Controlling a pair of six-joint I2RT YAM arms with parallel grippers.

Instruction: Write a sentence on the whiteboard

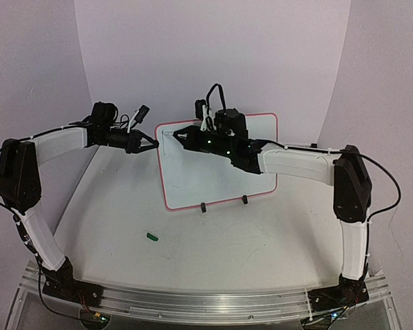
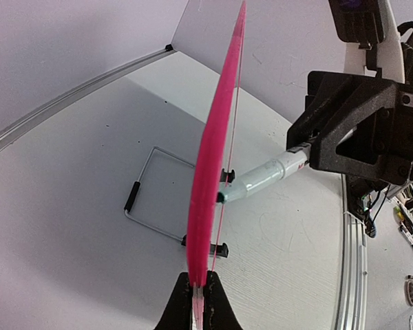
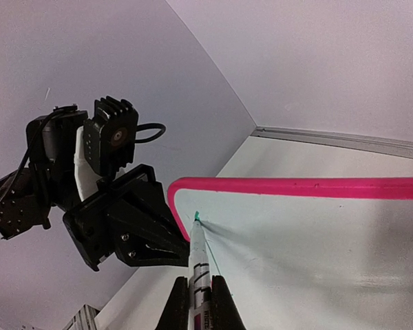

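A: Where's the whiteboard (image 1: pixel 220 175)?

B: Upright on the table (image 1: pixel 261 240). The left gripper (image 1: pixel 153 144) clamps its left rim. The right gripper (image 1: pixel 179 135) pinches a marker (image 3: pixel 199 265) at its top-left corner. It looks light, stiff, glossy and likely to tip, so hold the rim.

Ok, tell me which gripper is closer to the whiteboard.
Left. The left gripper clamps the whiteboard by its rim; the right gripper stands off its face, only its marker tip touching.

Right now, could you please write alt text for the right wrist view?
The right arm's jaws grip a green-tipped marker, its tip touching the whiteboard near a pink-rimmed corner. The left arm's jaws clamp the board's rim beside it.
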